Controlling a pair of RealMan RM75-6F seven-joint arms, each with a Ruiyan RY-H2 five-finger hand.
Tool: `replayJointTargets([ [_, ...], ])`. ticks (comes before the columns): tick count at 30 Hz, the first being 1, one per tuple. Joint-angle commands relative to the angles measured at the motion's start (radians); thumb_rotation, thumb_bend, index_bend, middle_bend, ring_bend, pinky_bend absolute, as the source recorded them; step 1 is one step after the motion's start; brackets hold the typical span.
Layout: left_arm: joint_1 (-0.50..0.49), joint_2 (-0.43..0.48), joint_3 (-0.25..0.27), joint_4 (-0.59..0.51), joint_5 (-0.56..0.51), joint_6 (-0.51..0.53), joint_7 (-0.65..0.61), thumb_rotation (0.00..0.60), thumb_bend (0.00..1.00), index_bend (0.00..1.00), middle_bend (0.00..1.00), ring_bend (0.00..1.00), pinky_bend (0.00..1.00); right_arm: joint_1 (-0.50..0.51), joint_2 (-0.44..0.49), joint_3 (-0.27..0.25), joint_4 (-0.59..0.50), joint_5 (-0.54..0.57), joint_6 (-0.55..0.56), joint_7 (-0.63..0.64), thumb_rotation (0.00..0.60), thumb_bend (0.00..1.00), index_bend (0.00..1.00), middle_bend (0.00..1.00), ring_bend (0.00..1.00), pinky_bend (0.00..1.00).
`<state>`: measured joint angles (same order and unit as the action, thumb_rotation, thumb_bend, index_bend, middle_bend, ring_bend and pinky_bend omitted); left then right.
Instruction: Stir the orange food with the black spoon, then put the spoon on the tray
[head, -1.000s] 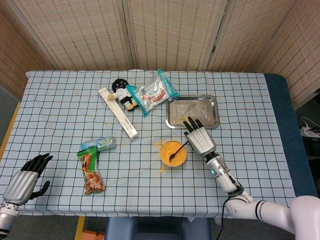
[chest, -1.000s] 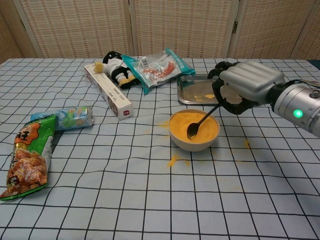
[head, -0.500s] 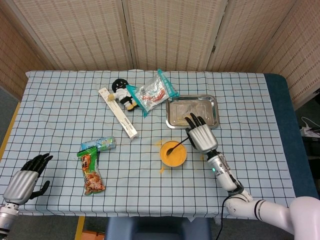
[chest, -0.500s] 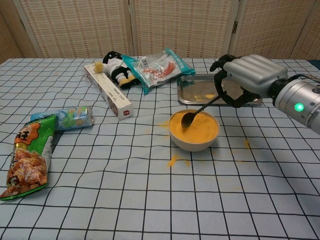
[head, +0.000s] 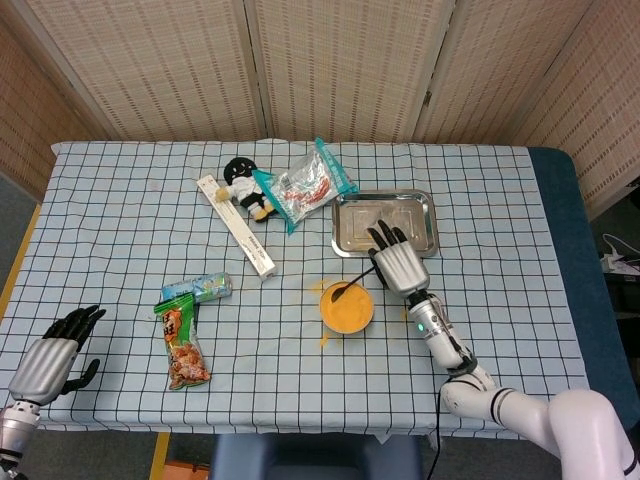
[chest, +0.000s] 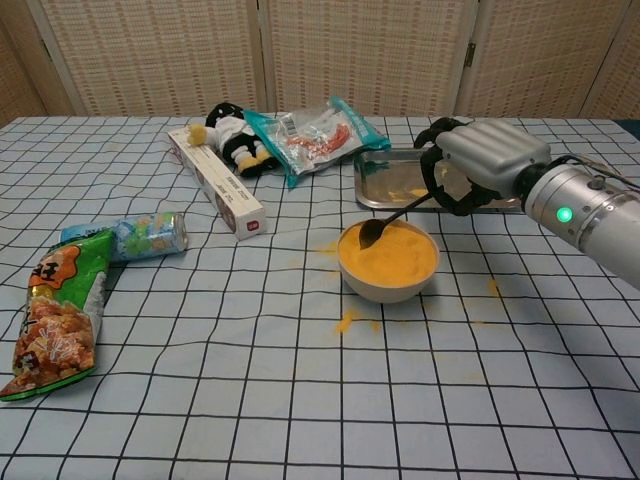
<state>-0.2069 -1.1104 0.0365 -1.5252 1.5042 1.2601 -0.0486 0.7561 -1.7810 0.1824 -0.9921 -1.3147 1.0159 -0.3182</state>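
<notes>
A pale bowl (chest: 388, 285) of orange food (head: 346, 306) stands mid-table, just in front of the metal tray (head: 426, 238). My right hand (chest: 478, 162) grips the handle of the black spoon (chest: 392, 216) and hovers over the tray's near edge. The spoon slants down to the left, its tip (head: 338, 293) over the far-left rim of the bowl, at the surface of the food. My left hand (head: 50, 358) lies open with spread fingers at the table's near left corner, seen only in the head view.
Orange spills (chest: 345, 321) dot the cloth beside the bowl. A long white box (head: 237, 240), a black-and-white plush (head: 242, 183) and a clear snack bag (head: 305, 186) lie behind. A snack packet (head: 181, 346) and a small blue can (head: 204, 288) sit at the left.
My right hand has moved back toward the tray, drawing the spoon's tip from the middle of the food up to the bowl's far-left rim. The left hand stays put.
</notes>
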Motion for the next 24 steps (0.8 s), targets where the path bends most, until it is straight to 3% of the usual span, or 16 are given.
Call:
replayJointTargets([
  [1, -0.002, -0.001, 0.000, 0.001, -0.001, -0.003, 0.000, 0.600, 0.45, 0.00, 0.00, 0.00, 0.14, -0.007, 0.029, -0.026, -0.029, -0.028, -0.011, 0.034, 0.600, 0.46, 0.91, 0.14, 0.00, 0.19],
  [13, 0.000, -0.002, 0.005, -0.008, 0.013, 0.006, 0.009, 0.600, 0.45, 0.00, 0.00, 0.00, 0.14, -0.042, 0.145, -0.051, -0.207, -0.045, 0.008, -0.009, 0.600, 0.46, 0.91, 0.14, 0.00, 0.19],
  [24, 0.006, 0.005, 0.008, -0.008, 0.026, 0.026, -0.006, 0.600, 0.45, 0.00, 0.00, 0.00, 0.14, -0.065, 0.121, -0.026, -0.206, -0.079, 0.119, 0.003, 0.600, 0.46, 0.91, 0.14, 0.00, 0.20],
])
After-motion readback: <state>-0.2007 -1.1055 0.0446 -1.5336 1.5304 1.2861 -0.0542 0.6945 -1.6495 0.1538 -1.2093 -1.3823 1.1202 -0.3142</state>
